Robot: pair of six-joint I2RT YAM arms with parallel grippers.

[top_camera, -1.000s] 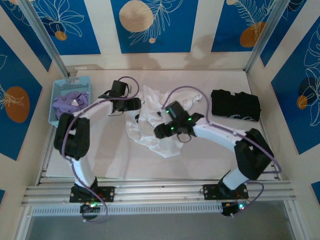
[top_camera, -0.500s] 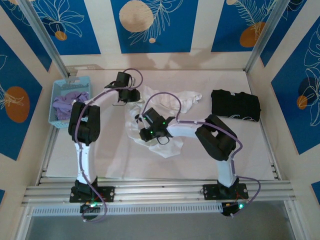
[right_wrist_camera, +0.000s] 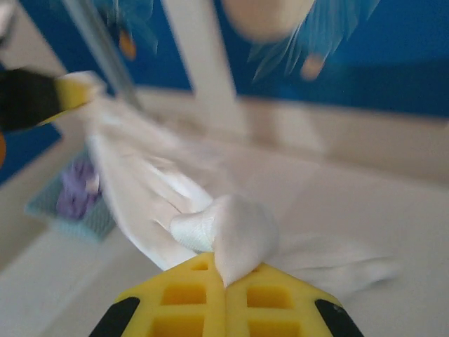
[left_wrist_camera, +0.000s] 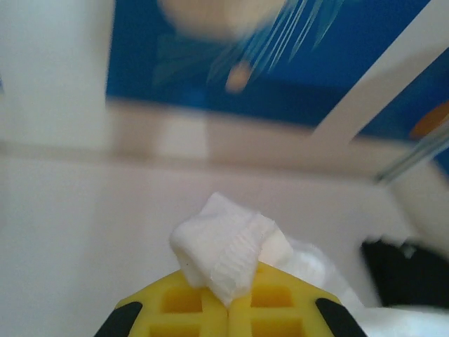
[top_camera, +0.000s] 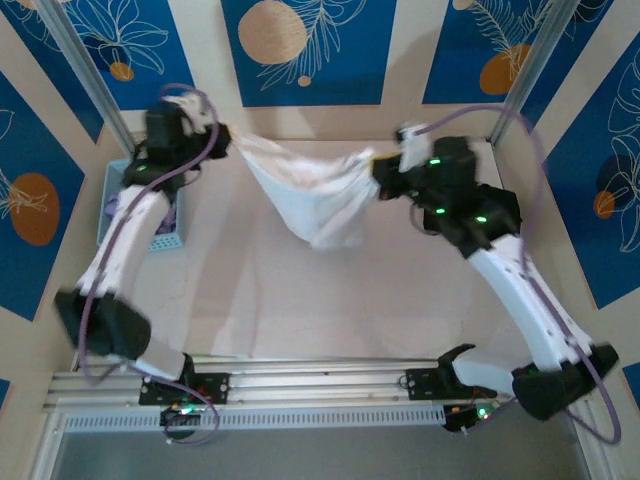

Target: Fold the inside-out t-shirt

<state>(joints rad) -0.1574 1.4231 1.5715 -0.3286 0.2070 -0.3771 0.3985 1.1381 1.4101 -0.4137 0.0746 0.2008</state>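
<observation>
Stretching the large white cotton t-shirt (top_camera: 310, 195) aloft, probably to lay flat. Your left end effector (top_camera: 212, 138) and right end effector (top_camera: 385, 168) clench it.

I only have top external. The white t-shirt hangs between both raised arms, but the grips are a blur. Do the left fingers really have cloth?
Observer: Yes. In the left wrist view the left fingers are shut on a thick bunched fold of the t-shirt, which sticks up past the tips.
Operator: Right side?
Observer: Same. In the right wrist view the right fingers are shut on a rounded wad of it, the rest stretching off to the upper left.
Operator: Black garment, where?
Observer: The left wrist view has the black garment lying on the table, at the right of the frame.
</observation>
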